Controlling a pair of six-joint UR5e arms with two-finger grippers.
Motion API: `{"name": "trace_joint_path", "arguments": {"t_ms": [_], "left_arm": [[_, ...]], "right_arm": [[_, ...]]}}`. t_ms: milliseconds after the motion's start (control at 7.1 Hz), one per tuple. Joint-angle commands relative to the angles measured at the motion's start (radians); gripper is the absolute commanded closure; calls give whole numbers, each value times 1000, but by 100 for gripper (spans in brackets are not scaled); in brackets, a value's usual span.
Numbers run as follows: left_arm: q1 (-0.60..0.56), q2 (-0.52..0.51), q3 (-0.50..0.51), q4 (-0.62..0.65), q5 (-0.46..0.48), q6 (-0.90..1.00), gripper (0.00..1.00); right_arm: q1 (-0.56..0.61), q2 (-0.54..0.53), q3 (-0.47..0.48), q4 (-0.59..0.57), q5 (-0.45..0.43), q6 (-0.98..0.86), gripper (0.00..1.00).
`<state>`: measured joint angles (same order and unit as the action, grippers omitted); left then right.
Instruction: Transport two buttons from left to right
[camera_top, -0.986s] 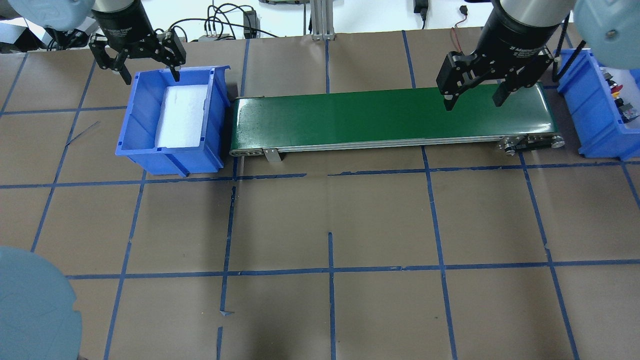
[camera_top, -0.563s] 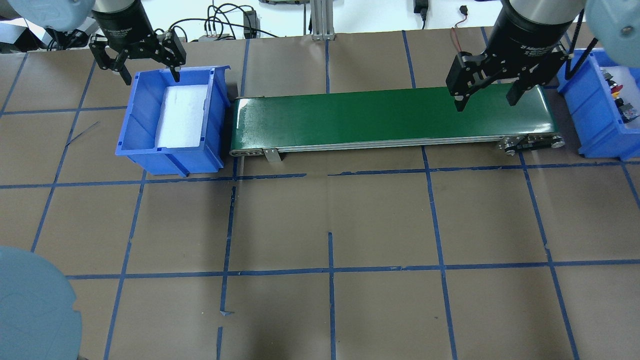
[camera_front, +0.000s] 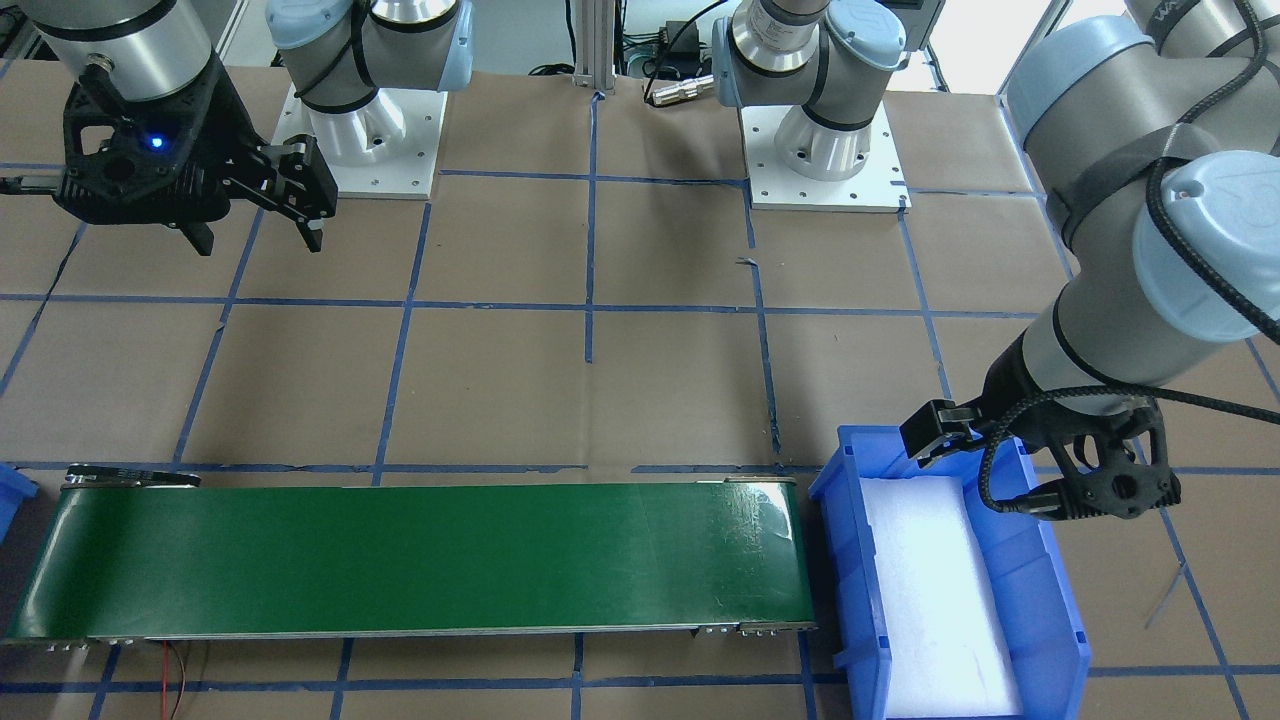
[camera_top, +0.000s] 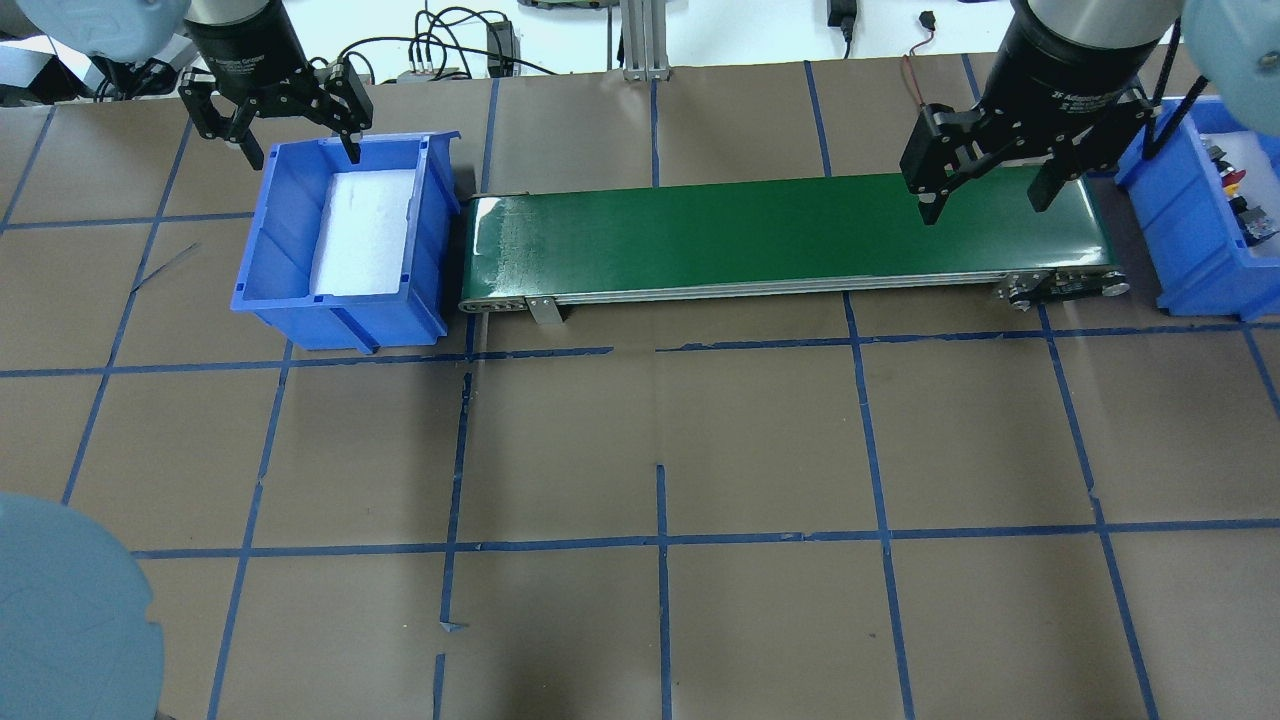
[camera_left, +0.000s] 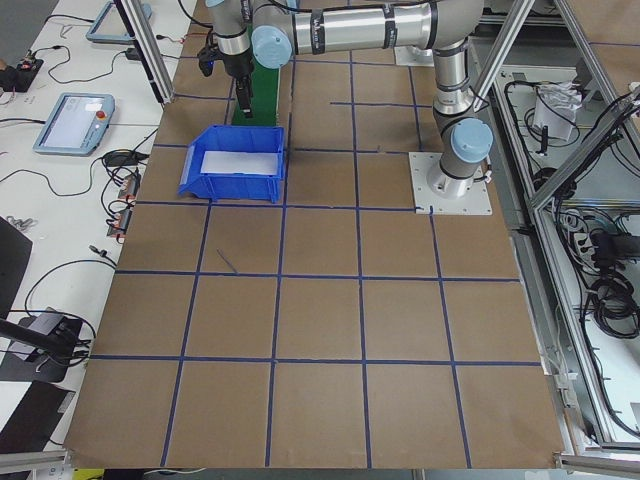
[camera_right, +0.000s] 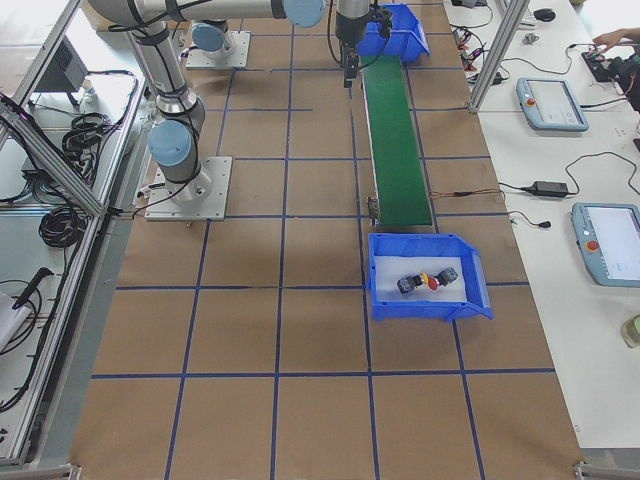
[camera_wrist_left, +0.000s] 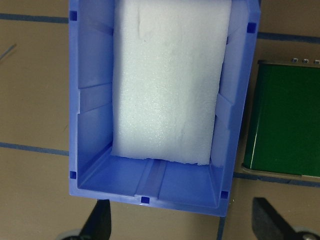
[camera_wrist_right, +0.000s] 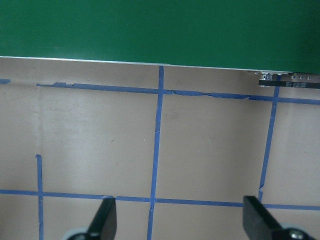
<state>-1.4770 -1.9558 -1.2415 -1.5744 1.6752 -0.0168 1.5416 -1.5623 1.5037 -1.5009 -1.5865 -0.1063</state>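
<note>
Over in the right-hand blue bin, on its white foam, lie the buttons: a red cap and a yellow one show among dark and grey bodies, close together, though the side view is too small to tell whether they touch. Judging by that, the carrying itself looks finished. The left blue bin shows only its foam pad, and no button shows on the green conveyor belt between the two bins. What seems left is for the arms to pull clear. The right gripper hangs above the bare table beside the belt, well short of the buttons' bin, fingers spread wide and holding nothing. The left gripper hovers over the far rim of the left bin, equally wide and with nothing between its fingers. Compared with a second ago, the right gripper has slid further toward the belt's right end, nearer the right-hand bin, while the left gripper, both bins and the belt look unchanged.
</note>
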Motion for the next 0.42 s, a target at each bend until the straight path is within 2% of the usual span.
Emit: {"name": "trace_joint_path", "arguments": {"t_ms": [0,282], "left_arm": [[0,0,-1,-1,0,0,0],[0,0,0,1,0,0,0]], "right_arm": [[0,-1,1,-1,-1,4,10],[0,-1,4,-4,-3,4,10]]}}
